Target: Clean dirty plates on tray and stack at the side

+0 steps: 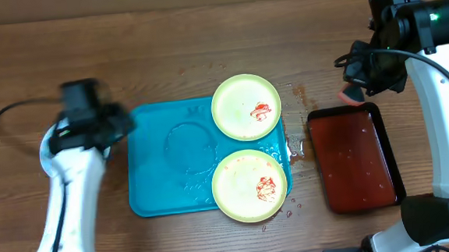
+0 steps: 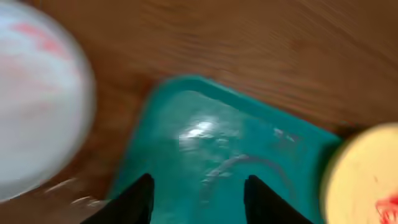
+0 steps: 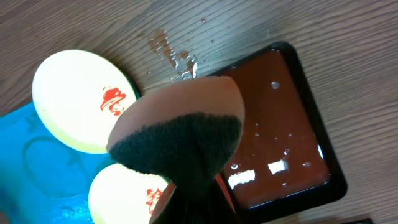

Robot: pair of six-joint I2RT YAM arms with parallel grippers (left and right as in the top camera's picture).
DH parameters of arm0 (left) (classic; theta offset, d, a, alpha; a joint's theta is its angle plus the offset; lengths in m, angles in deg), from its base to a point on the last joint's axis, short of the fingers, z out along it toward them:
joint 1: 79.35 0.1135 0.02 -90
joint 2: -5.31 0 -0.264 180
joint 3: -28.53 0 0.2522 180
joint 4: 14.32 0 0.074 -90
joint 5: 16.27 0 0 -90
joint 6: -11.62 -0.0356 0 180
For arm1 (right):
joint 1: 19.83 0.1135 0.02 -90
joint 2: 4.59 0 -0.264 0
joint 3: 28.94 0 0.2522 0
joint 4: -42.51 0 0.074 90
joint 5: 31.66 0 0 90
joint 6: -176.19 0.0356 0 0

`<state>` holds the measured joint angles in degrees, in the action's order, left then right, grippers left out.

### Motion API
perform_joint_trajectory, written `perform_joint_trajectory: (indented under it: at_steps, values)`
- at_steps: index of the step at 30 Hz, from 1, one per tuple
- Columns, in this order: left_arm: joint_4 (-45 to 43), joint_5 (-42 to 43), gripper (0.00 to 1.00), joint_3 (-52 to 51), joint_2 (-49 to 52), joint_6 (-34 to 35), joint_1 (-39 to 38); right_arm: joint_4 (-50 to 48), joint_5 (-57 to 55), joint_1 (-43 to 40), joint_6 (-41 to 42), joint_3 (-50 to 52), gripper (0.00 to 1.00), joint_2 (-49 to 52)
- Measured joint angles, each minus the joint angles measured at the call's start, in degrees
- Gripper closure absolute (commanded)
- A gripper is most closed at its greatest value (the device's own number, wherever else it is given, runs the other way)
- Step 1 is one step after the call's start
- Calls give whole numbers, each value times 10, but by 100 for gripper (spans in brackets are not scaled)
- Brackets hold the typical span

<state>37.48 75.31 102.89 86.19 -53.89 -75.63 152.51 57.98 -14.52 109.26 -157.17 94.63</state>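
- Two green plates (image 1: 246,107) (image 1: 250,184) are lying on the tray (image 1: 165,169), along its right side.
- A blue plate (image 2: 37,93) is sitting just left of the tray.
- The left gripper (image 2: 199,202) is hovering at the tray's left edge, fingers apart.
- The right gripper (image 3: 189,202) is clamping a sponge (image 3: 180,118), right of the tray.

Bright even light, left wrist view motion-blurred, white glare on tray (image 2: 163,149)

We are reading no text, label, brand or number in any view — the red marks (image 1: 261,110) on the dirty plates (image 1: 235,102) are showing as smears, not letters or signs.
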Motion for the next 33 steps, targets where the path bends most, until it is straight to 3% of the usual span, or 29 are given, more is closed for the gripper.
perform_joint_trajectory:
  at_steps: [3, 7, 11, 15, 20, 28, 33]
  values:
    - [-53, 36, 37, 1, 69, -36, -95, 3, 11, 0, -4, 0, 96, 0]
    - [-81, 78, 39, 6, 171, -63, -188, 3, 25, 5, -7, 0, 96, 0]
    - [-63, 93, 37, 38, 258, -82, -228, -12, 31, 41, -7, 15, 96, 0]
    - [-70, 96, 37, 55, 274, -85, -224, -52, 34, 83, -6, 61, 96, -2]
    - [-62, 96, 50, 75, 286, -88, -220, -70, 41, 129, -6, 84, 96, 12]
    - [-18, 96, 43, 154, 289, -77, -220, -85, 44, 147, -6, 84, 96, 44]
    - [-14, 96, 46, 173, 289, -39, -221, -87, 44, 147, -6, 85, 96, 44]
